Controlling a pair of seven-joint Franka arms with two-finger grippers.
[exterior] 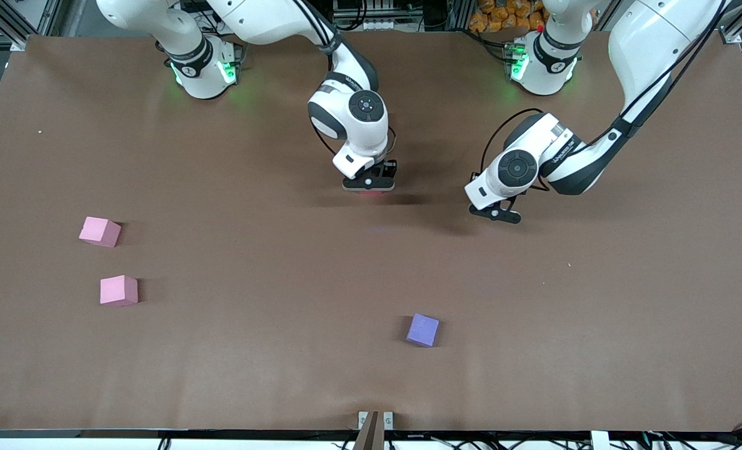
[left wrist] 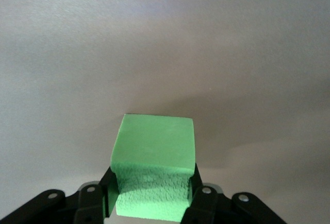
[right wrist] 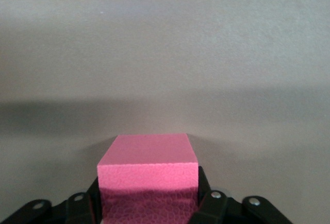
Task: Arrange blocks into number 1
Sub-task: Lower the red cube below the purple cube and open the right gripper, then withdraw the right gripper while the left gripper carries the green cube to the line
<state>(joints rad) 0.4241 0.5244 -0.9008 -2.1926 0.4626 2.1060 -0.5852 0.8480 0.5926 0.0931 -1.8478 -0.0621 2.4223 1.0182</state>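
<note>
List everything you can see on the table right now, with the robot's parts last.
pink cubes: two, pink, toward the right arm's end of the table, one farther from the front camera than the other
purple block: one, purple, mid-table, nearest the front camera of all the cubes
red block: one, red, under the right claw
green block: one, green, gripped in the left claw
table: one, brown
right claw: one, black on a white arm, low over the red block at mid-table
left claw: one, black on a white arm, low at the table, shut on the green block
</note>
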